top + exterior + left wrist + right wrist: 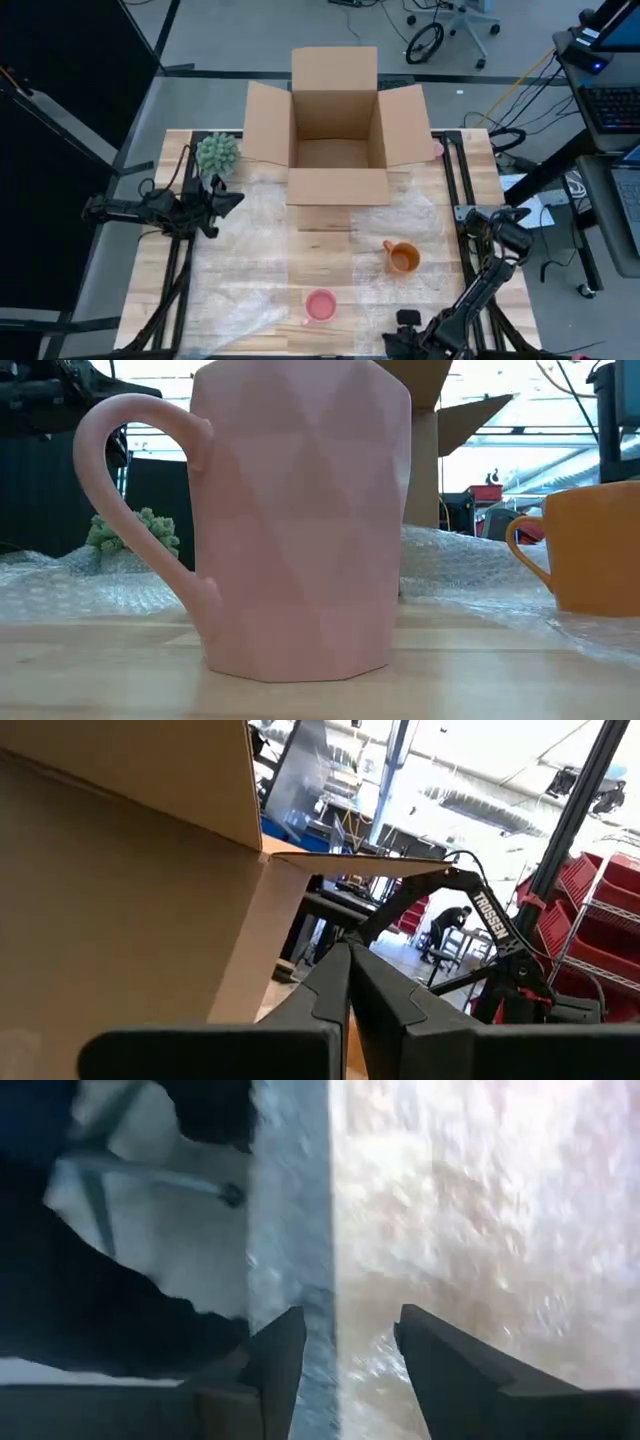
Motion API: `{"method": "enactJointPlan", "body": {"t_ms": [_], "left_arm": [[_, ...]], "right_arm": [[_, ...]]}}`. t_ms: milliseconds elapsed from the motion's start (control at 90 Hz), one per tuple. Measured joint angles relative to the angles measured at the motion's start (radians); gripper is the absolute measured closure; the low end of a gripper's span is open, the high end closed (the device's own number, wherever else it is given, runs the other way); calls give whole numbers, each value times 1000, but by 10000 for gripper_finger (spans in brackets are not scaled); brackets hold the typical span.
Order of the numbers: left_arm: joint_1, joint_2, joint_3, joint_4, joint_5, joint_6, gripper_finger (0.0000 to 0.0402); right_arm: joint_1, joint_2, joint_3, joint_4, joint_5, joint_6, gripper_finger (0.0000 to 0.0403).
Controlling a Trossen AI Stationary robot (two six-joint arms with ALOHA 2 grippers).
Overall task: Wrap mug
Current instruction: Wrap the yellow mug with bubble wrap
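Pink mug (320, 305) is seen upright on bare wood at the near middle of the table (320, 240), handle to the left in the low view. Bubble wrap (240, 290) is spread on either side of it; the mug's base touches no sheet.

Right gripper (410, 325) is found at the near edge, just to the mug's right, clearly the nearer of the two. Its jaws are seen parted in the right wrist view, nothing between them, over the edge of the wrap.

Orange mug (402, 258) stands farther back on the right-hand sheet, handle to the left.

Left gripper (228, 200) is held well apart, at the left side beside a green plant (217, 153), its jaws pressed together, pointed toward the cardboard box (335, 130) standing open at the far side.

Judged: wrapping not yet begun; the pink mug is best reached from the right arm.
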Motion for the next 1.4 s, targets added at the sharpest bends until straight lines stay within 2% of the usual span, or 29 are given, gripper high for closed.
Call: {"method": "enactJointPlan", "body": {"t_ms": [144,222,311,422,478,644,811,933,1222,1400], "left_arm": [[0,0,0,-2,9,0,402],[0,0,0,-5,9,0,402],[0,0,0,-4,9,0,402],[0,0,0,-4,9,0,402],[0,0,0,-4,9,0,402],[0,0,0,-4,10,-1,402],[0,0,0,-1,10,-1,402],[0,0,0,-1,10,-1,402],[0,0,0,-1,13,-1,402],[0,0,0,-1,13,-2,402]], "right_arm": [[-10,24,3,7,-34,-16,262],[-19,22,3,5,-56,-4,277],[-18,22,2,2,-49,9,314],[-19,22,3,-6,-76,42,378],[-18,19,3,-8,-78,42,394],[-26,-14,-3,-34,-86,49,396],[-50,-115,-2,-94,-76,34,400],[-70,-202,-2,-217,-7,10,401],[-164,-410,-2,-636,116,36,402],[-246,-491,-2,-770,176,25,402]]}}
